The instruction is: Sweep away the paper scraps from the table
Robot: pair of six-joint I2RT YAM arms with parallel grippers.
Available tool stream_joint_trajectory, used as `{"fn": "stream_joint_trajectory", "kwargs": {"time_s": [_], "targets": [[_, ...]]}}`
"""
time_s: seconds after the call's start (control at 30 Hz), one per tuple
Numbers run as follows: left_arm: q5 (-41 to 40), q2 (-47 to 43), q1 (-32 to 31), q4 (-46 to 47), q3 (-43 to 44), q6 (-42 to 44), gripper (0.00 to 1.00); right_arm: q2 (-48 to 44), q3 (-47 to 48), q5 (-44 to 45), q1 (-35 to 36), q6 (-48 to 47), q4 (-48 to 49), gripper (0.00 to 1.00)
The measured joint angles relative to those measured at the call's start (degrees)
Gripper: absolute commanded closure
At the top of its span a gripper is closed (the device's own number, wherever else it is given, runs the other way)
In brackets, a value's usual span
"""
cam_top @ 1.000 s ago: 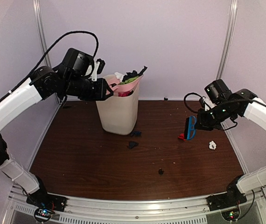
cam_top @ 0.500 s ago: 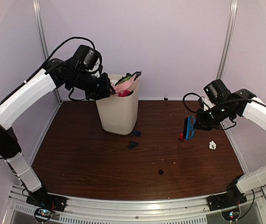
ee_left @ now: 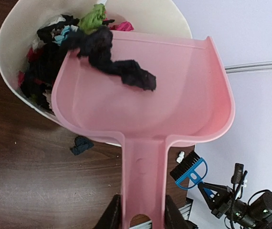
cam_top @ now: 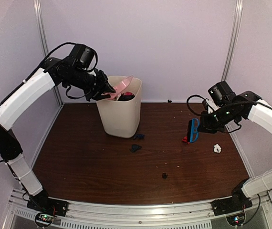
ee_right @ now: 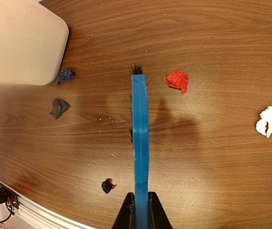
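Pale lilac walls on three sides; dark wood-grain surface (cam_top: 78,162) below my two arms.

Entry 1, left end effector (ee_left: 141,217): pressed onto the handle of the pink dustpan (ee_left: 174,114). I hold it tipped over the cream bin (cam_top: 121,117), which stands near the far edge, left of centre. One long black scrap (ee_left: 121,71) clings across the pan's lip, partly over the bin's mouth. The bin holds a heap of mixed paper scraps (ee_left: 45,62).

Entry 2, right end effector (ee_right: 141,210): pinching the blue brush (ee_right: 140,129) over the right half, apparently clear of the wood.

Entry 3, unswept:
- red scrap (ee_right: 177,80), just beside the brush
- white scrap (ee_right: 266,121), near the right edge
- blue scrap (ee_right: 65,75) and dark grey scrap (ee_right: 58,107), at the bin's foot
- small black scrap (ee_right: 107,186), toward the near edge

Hazards, as I judge them: the clinging black scrap may stay on the pan, or slide past the rim onto the surface if my tilt is off-centre. A knock of pan on rim could shift the light bin.

Obstructions: the bin crowds the blue and grey scraps, so a stroke there risks bumping its wall. With the pan aloft, nothing waits to receive sweepings.
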Motion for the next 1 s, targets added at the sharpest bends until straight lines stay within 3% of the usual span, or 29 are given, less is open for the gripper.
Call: {"fn": "stream_joint_trajectory", "kwargs": {"time_s": [1.0], "targets": [[17.5,0.3,4.8,5.4,-1.4,-23.5,1.00,0.0,-0.8,0.0,0.0,0.5,1.7,1.00]]}}
